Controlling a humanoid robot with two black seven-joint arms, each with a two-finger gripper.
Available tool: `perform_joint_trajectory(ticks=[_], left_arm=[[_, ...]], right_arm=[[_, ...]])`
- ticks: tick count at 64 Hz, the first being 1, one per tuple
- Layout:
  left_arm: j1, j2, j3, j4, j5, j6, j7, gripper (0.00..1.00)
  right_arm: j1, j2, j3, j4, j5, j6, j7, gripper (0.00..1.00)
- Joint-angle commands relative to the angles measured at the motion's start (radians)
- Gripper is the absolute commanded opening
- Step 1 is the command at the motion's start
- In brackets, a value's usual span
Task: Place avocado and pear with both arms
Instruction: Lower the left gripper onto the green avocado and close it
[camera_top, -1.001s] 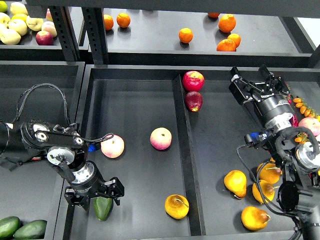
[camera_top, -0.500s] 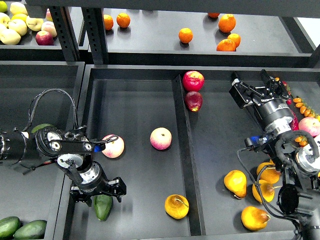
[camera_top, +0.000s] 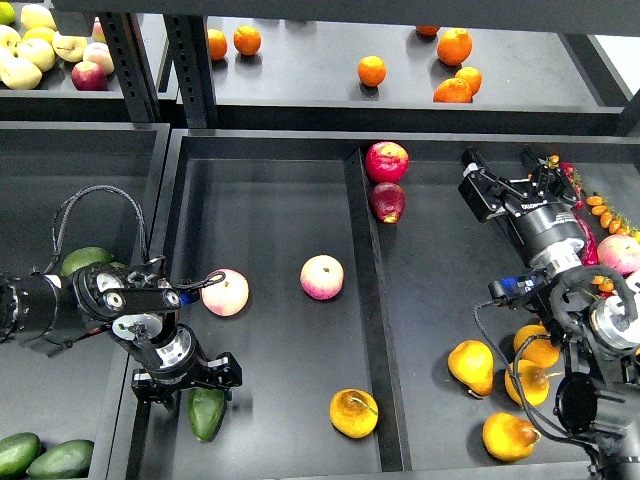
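Note:
The avocado (camera_top: 206, 413), glossy dark green, lies on the middle tray floor (camera_top: 270, 220) near its front left corner. My left gripper (camera_top: 185, 380) is open right over the avocado's upper end, with its fingers spread to either side and not closed on it. The pear (camera_top: 353, 413), yellow-orange with a thin stem, lies on the same tray near the front, by the divider. My right gripper (camera_top: 503, 176) is open and empty over the back of the right tray, far from the pear.
Two pink-yellow apples (camera_top: 225, 292) (camera_top: 322, 277) lie mid-tray. Red apples (camera_top: 387, 160) sit by the divider (camera_top: 365, 300). Several more pears (camera_top: 470, 366) lie front right. More avocados (camera_top: 60, 460) are at the far left, oranges (camera_top: 371, 70) on the upper shelf.
My left arm has shifted and its gripper moved slightly, staying open over the avocado, which has not moved. My right gripper has barely shifted.

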Motion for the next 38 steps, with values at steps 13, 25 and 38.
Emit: perform_joint_trajectory(ticks=[13,25,38], left_arm=[[0.023,-0.033,0.002,0.032,0.000,0.000,0.000,0.99],[0.020,-0.036,-0.005,0.034,0.000,0.000,0.000,0.86],[0.012,-0.034,-0.012,0.034,-0.002,0.000,0.000,0.66]], right_arm=[[-0.004,0.000,0.000,-0.002,0.000,0.001,0.000,1.00],[-0.004,0.000,0.000,-0.002,0.000,0.001,0.000,0.99],[-0.005,0.000,0.000,-0.002,0.000,0.004,0.000,1.00]])
